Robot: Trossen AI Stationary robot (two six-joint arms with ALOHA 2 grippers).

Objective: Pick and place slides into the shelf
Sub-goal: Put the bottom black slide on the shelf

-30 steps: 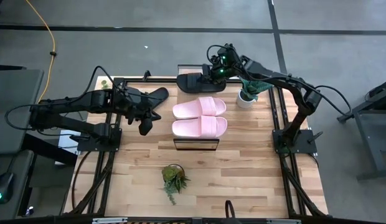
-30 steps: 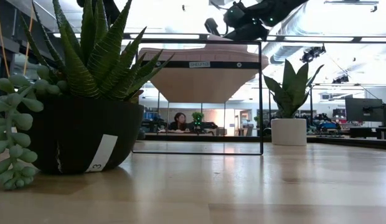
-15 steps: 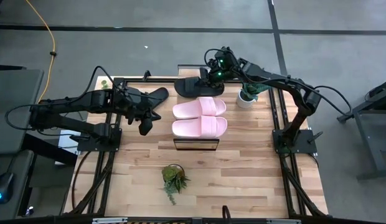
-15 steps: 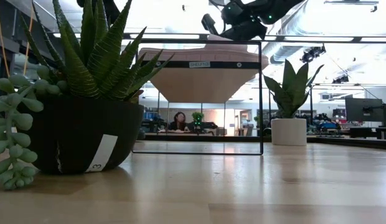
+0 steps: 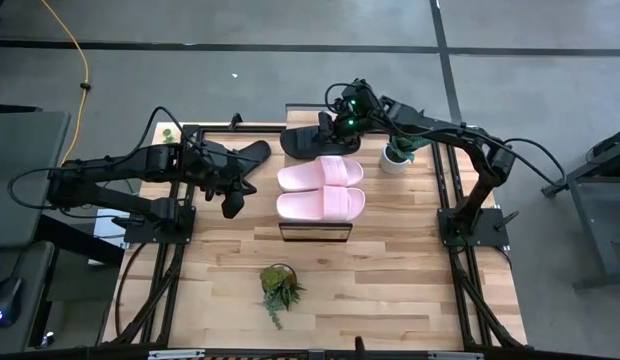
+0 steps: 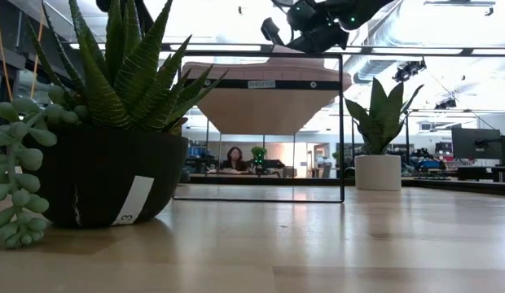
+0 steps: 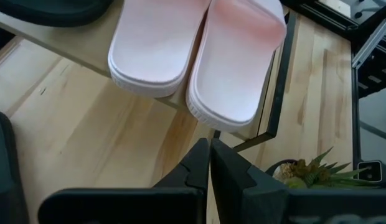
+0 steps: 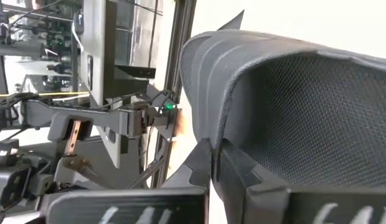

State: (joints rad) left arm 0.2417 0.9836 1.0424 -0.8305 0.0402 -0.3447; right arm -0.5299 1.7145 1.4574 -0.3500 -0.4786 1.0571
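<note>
Black slide (image 5: 308,141), mesh-lined strap, clamped in right pincer (image 5: 337,125), left pincer (image 5: 233,189) together

Hidden and cut-off parts

The shelf (image 5: 315,232) top lies mostly under slides; the black slide (image 8: 292,118) runs past the right wrist view's edge, its sole unseen.

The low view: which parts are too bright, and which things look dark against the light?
Low view: the ceiling and room behind glare almost white; the big potted plant and the right gripper above the shelf show as dark shapes against it. Right wrist view: white glare behind the black slide.
</note>
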